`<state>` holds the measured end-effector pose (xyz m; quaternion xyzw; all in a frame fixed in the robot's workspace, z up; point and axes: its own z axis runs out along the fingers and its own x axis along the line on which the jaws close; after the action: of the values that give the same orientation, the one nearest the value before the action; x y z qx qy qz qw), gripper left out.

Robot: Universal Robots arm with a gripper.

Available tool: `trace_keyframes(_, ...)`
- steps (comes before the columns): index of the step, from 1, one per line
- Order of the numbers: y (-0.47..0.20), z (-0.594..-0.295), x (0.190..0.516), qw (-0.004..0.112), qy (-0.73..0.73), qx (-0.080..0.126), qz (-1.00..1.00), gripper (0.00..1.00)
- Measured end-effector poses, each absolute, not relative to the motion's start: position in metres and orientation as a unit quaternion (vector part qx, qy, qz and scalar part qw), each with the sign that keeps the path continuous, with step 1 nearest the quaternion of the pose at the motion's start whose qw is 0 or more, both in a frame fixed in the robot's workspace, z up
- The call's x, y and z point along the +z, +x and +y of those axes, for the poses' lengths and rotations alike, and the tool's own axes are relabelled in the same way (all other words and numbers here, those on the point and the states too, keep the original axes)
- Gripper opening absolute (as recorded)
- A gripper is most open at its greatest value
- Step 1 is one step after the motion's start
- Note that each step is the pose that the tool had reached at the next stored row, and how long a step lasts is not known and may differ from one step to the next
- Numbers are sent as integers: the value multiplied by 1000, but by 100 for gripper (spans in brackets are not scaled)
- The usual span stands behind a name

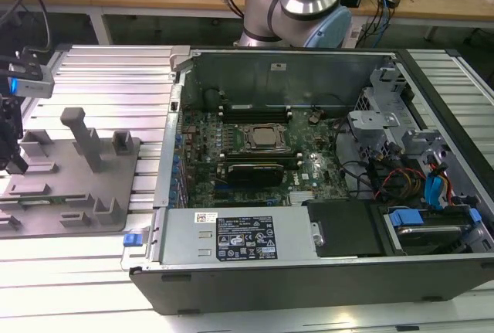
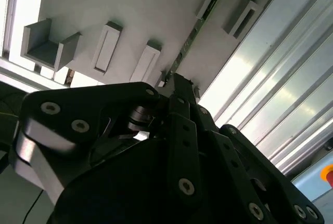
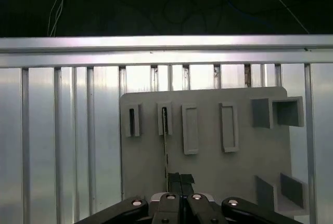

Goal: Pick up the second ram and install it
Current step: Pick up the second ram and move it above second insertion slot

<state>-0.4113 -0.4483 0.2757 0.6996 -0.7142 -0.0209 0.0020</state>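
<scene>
Exterior view's left: your gripper (image 1: pixel 14 164) hangs over the grey holder tray (image 1: pixel 58 174), where the second ram (image 3: pixel 166 146) stands on edge in a slot. Its jaws look pressed together; they do not pinch the stick. Keep them square to its length.

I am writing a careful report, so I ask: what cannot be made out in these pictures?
The second ram: edge-on in the first wrist view, so its flat faces are hidden there.
Its near end: behind the gripper in the second wrist view.
The gripper in the exterior view: cut off by the picture's left edge.
</scene>
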Motion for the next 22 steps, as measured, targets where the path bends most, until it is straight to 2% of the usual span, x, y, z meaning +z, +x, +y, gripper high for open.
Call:
trace_keyframes(10, -411, -455, 246, 2, 702, -21, -712, 8)
trace_keyframes(18, -411, -457, 240, 2, 704, -21, -710, 9)
trace_keyframes(21, -411, -457, 240, 2, 704, -21, -710, 28)
trace_keyframes(22, -411, -457, 240, 2, 704, -21, -710, 28)
